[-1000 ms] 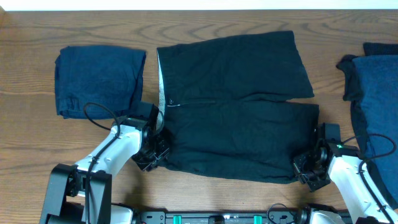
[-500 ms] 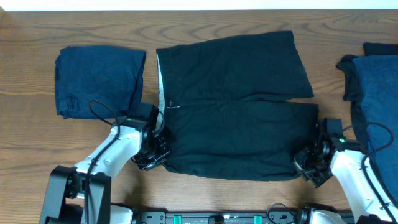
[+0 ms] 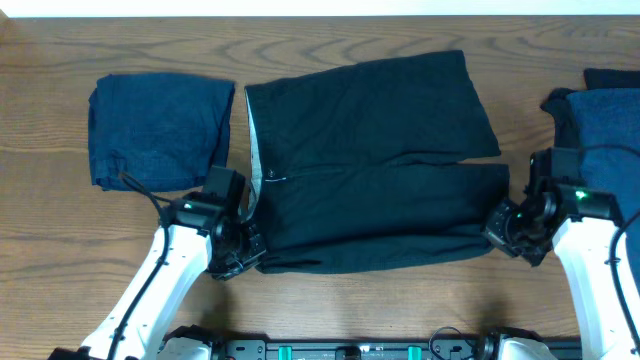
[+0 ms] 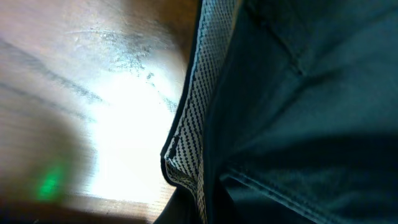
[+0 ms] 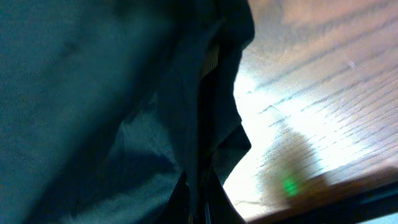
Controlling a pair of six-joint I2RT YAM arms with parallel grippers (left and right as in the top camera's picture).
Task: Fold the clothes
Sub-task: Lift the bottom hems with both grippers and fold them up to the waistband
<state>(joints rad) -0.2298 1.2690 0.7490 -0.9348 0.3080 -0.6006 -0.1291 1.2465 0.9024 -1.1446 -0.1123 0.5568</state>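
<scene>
Fingers of left gripper [image 3: 250, 260], right gripper [image 3: 498, 228] pinch near corners of soft black fabric garment [image 3: 370, 170]; uneven lift may slip one.

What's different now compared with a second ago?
The left gripper closed on the near left corner of the black garment; the right gripper was already shut on its near right corner. Both moved up, carrying the near edge with them. The folded navy garment at left and the navy pile at right stayed put.
</scene>
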